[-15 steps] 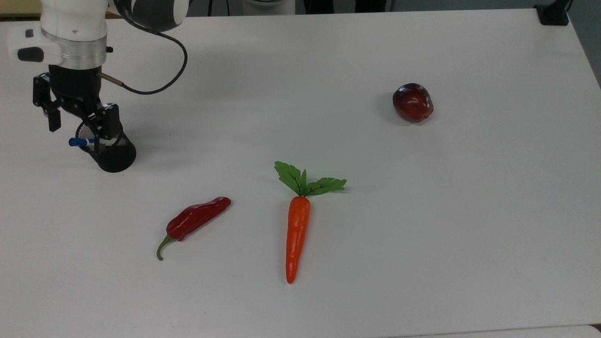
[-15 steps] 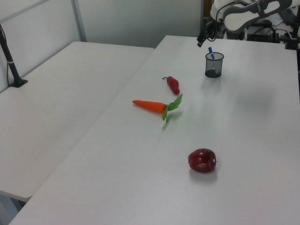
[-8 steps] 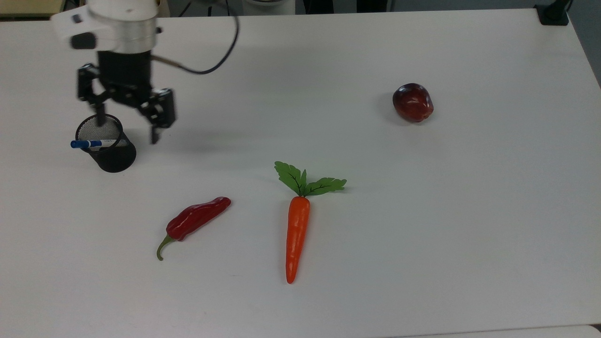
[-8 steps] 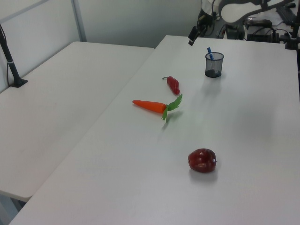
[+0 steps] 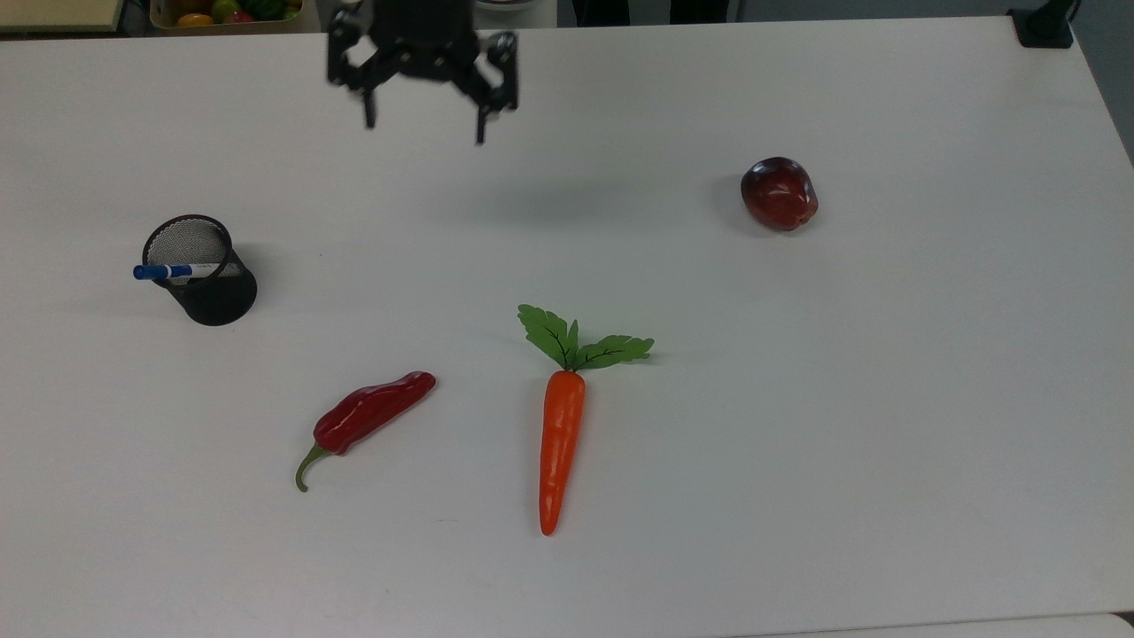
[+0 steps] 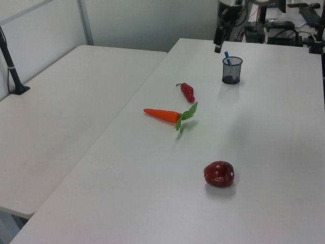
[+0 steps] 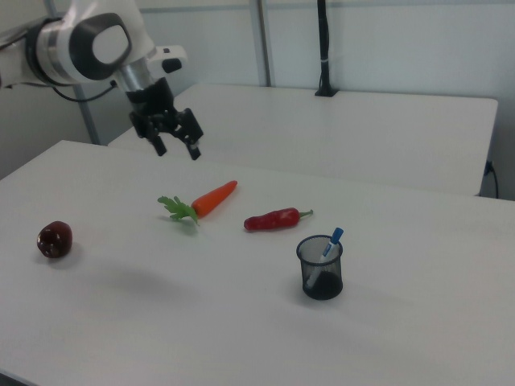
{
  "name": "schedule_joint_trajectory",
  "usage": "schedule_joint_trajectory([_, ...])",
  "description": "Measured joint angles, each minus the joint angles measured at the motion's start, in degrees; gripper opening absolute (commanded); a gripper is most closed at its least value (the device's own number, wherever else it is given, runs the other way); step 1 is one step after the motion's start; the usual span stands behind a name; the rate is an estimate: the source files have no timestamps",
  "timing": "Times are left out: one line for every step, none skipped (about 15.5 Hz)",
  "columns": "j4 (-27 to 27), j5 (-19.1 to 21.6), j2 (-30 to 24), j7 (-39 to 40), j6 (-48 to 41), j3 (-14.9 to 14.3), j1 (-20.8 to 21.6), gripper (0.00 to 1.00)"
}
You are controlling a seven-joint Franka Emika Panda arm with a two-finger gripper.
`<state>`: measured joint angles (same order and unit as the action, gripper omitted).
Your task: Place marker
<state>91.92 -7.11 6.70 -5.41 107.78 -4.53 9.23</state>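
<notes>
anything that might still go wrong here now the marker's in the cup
The marker leans against the rim of the mesh cup with its blue cap sticking out past the edge, so a bump could tip it out or topple the light cup. The gripper hangs open above the table, away from the cup; a low sweep across the table might clip the carrot, the red pepper or the apple.

A black wire-mesh cup (image 5: 202, 270) stands on the matt white table (image 5: 797, 443); the apple (image 5: 779, 193) looks glossy.

The top view looks down; left and right views face the same table (image 5: 797, 443) from opposite ends.
</notes>
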Motion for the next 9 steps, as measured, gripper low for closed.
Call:
schedule_joint_trajectory([-0.01,1.30,-1.12,0.63,-2.84,0.03,0.45,1.00])
schedule_joint_trajectory([-0.01,2.17,-2.18,0.95,-5.39,0.02,0.65,1.00])
schedule_joint_trajectory([-0.01,2.64,-3.18,1.29,-7.81,0.02,0.68,1.00])
schedule_joint_trajectory([0.00,2.88,-4.01,1.62,-9.93,0.00,0.65,1.00])
schedule_joint_trajectory([0.03,2.97,-4.67,1.78,-11.62,-0.02,0.63,1.00])
schedule_joint_trajectory([0.05,2.99,-5.14,1.92,-12.70,-0.06,0.58,1.00])
schedule_joint_trajectory([0.09,2.99,-5.49,2.31,-13.37,-0.18,0.50,1.00])
schedule_joint_trajectory([0.12,2.99,-5.73,2.90,-13.98,-0.30,0.34,1.00])
schedule_joint_trajectory([0.14,2.99,-5.86,3.19,-14.47,-0.37,0.10,1.00])
